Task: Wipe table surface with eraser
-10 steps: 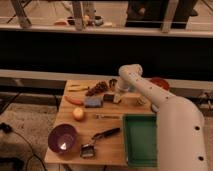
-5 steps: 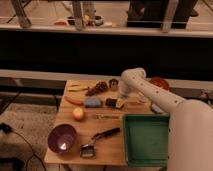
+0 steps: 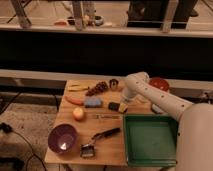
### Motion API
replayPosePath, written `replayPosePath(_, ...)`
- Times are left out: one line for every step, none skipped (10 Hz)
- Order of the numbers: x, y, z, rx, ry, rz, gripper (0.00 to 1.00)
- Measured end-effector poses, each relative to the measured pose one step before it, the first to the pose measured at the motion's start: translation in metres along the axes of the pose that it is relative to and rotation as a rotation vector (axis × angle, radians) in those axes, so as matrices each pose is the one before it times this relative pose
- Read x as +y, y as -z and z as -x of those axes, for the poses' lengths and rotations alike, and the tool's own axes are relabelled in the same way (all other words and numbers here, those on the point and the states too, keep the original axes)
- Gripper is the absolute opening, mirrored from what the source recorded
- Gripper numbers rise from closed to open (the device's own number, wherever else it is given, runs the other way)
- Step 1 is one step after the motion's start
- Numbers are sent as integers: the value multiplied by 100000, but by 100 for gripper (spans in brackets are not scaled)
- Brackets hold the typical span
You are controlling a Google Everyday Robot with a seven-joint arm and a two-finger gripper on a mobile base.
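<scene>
One high view, looking down across table surface (image 3: 113, 148), pincer (image 3: 122, 103) at mid-frame

Place: seemingly a robot test lab.
Evidence: table surface (image 3: 111, 148) stood before metal framing (image 3: 79, 15); loose cable (image 3: 20, 137) lay on the floor.
Gripper: gripper (image 3: 123, 103) hung low at the eraser (image 3: 115, 106).

The surface (image 3: 111, 147) is a rectangular, light-brown wooden top, level. The eraser (image 3: 117, 106), a small black block with a pale tan part at its right end, lies flat just past its middle. The pincer (image 3: 124, 103) sits right over that tan end.
</scene>
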Motion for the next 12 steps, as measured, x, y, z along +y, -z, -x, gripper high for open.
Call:
replayPosePath(150,160,-337,451,-813,-464,0)
replayPosePath(-50,297,-399,406,-892,-812,0)
replayPosePath(-76,55,-507,541,-887,-441,0)
replayPosePath(-302,54,-435,474,-743,-597,0)
replayPosePath(-368,0,-475,448,-752,-509,0)
replayPosePath(-285,39,-513,356,-760,-455,0)
replayPosePath(-669,38,-1159,619,-1925,-830,0)
replayPosePath(-565,-30,-876,510,-1134,-499,0)
replayPosePath(-294,-61,-549,459,-851,-169,0)
replayPosePath(-469,-71,-142,908,18,-208,0)
replayPosePath(-657,-74,410,-134,638,-768,0)
replayPosePath(-1034,-55,671,-212,1250,-1210,0)
